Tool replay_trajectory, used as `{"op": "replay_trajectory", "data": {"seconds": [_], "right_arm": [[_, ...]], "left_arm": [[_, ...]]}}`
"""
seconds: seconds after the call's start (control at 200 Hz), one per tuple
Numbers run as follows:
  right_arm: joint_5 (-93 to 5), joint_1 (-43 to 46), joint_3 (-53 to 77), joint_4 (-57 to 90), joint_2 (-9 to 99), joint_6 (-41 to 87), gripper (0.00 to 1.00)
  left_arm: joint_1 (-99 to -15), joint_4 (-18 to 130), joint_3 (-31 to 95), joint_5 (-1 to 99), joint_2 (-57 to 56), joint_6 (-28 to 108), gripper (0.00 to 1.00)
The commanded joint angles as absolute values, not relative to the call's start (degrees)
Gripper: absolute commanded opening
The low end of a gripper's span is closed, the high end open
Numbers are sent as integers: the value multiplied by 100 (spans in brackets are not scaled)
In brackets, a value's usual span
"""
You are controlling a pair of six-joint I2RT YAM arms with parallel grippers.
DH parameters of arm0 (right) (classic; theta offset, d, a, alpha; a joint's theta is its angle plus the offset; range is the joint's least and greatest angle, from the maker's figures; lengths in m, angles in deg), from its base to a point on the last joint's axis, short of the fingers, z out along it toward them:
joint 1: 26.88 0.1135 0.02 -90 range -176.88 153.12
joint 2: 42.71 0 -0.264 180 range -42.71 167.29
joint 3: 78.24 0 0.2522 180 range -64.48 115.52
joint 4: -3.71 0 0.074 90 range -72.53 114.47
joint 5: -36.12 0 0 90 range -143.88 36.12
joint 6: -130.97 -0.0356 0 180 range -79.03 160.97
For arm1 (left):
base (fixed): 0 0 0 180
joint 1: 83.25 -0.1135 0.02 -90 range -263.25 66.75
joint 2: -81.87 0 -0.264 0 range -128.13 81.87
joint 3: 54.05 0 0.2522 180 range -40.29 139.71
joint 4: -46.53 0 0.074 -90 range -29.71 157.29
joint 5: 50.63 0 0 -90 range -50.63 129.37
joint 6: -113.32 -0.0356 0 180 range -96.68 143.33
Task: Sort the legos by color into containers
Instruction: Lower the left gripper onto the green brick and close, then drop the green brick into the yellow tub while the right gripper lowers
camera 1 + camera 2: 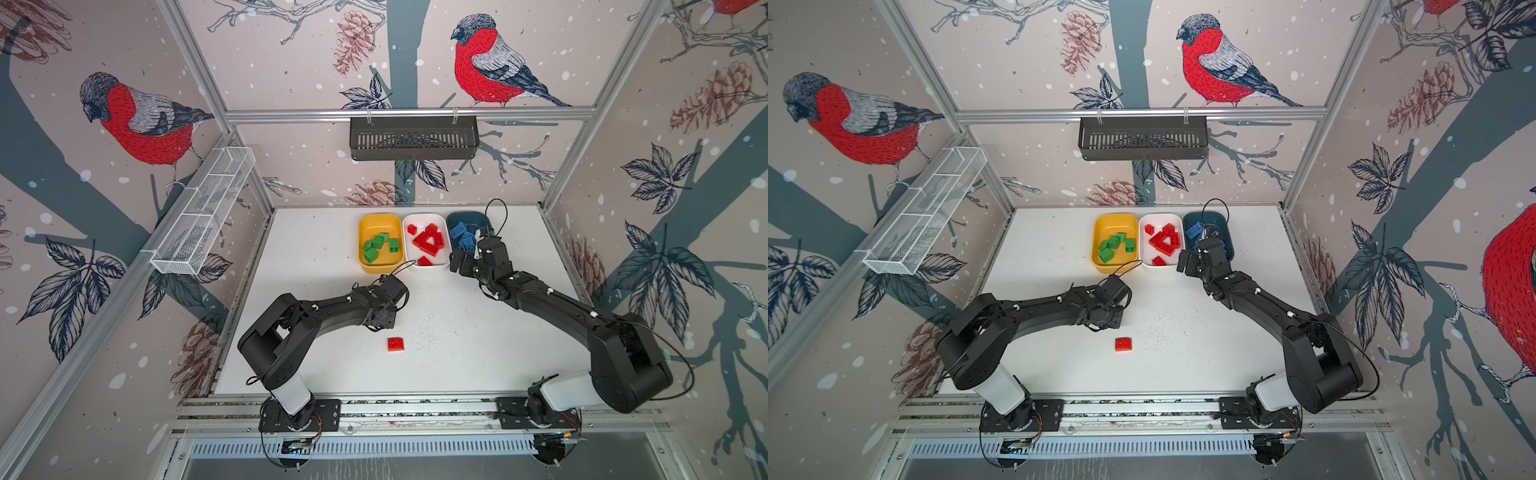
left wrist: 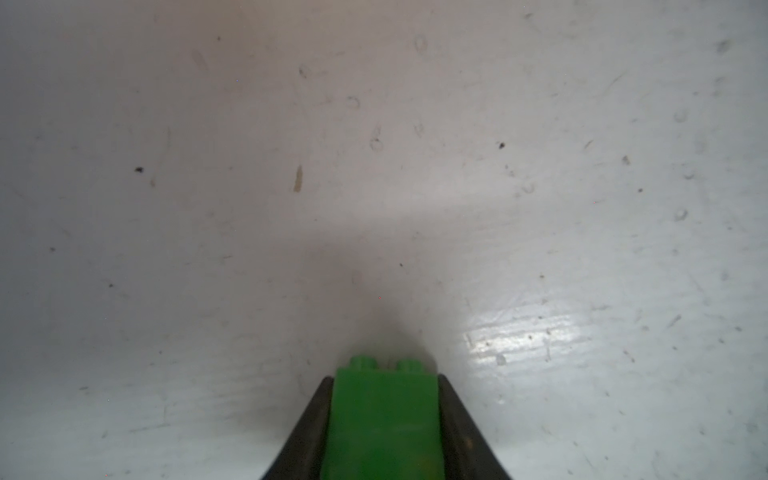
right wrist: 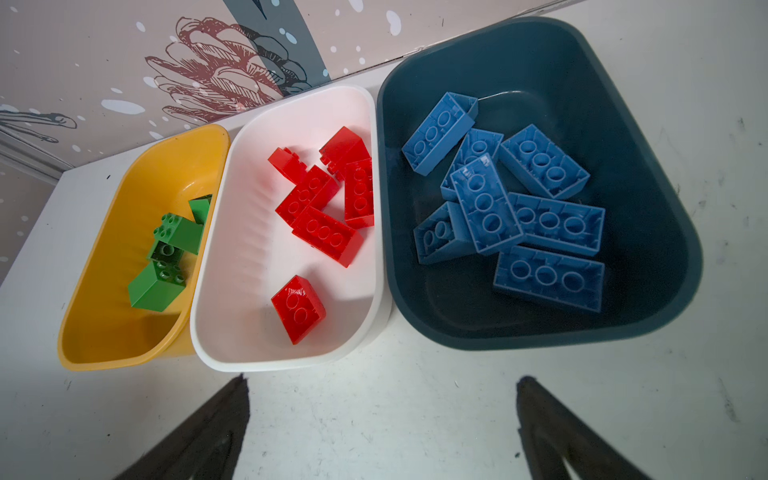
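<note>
grip: left hand clenched on green lego; right hand released near white tub rim; red lego alone on table.

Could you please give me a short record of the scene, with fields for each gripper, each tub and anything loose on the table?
left gripper: closed on a green brick
right gripper: open, empty, in front of the tubs
yellow tub: green bricks only
white tub: red bricks only
teal tub: blue bricks only
loose on table: one red brick
left to sort: the held green brick and the loose red brick
</note>
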State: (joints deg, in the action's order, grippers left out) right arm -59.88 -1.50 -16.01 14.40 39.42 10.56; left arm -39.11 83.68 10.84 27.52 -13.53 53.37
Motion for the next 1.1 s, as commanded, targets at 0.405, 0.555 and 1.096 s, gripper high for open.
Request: {"op": "replay_trajectory", "data": {"seconds": [0.405,0.555,1.096], "right_arm": [[-5696,-53,-2016,992,3396,1607,99],[-5632,15,-2296,710,3073,1741,100],[-5629,247,-2700,807,2226,2324,100]], "left_arm": [[-4556,7990,2111,2657,-978,5367,20],[-4709,7440,2809,2203,-1277,5236,21],[-5386,7523,5647,1874,-3873,4980,24]]}}
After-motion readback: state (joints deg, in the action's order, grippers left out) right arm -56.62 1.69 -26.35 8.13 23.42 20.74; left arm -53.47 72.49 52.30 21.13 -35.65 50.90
